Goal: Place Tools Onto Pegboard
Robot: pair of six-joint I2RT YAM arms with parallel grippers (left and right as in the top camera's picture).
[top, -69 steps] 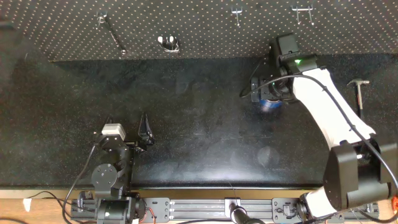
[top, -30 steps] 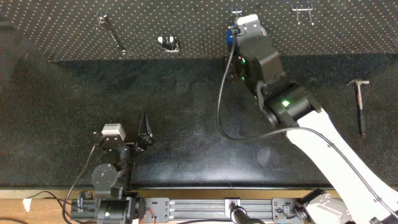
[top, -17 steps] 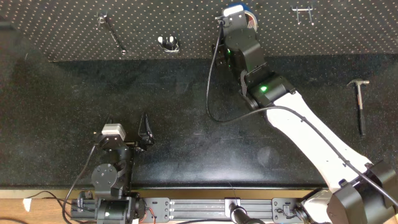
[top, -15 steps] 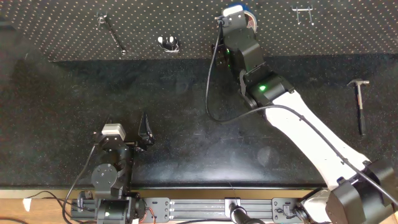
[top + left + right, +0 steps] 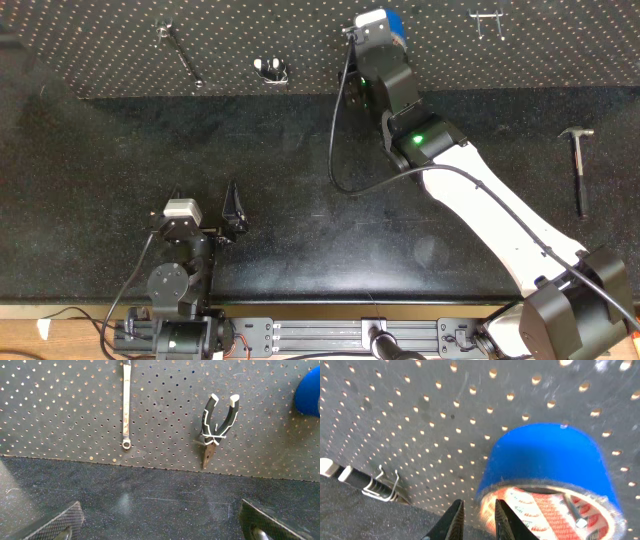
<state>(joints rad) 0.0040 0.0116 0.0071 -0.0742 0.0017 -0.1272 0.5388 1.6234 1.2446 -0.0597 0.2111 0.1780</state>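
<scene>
A black speckled mat (image 5: 300, 200) covers the worktop, with pale scuffs and fine scratches near its middle. The left wrist view shows the same scratched surface. Along the mat's 6 o'clock edge runs a strip of light wood (image 5: 60, 311), and a black rail (image 5: 300, 330) lies along it. At 7 o'clock a small white tag (image 5: 42, 328) rests beside a thin wire (image 5: 85, 314).

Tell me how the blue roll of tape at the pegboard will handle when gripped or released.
The blue roll of tape is a hollow ring, so it is probably light for its size. Being round, it could roll if dropped on the black table. The right gripper's fingers stand open on either side of its wall, which looks stiff enough not to buckle.
</scene>
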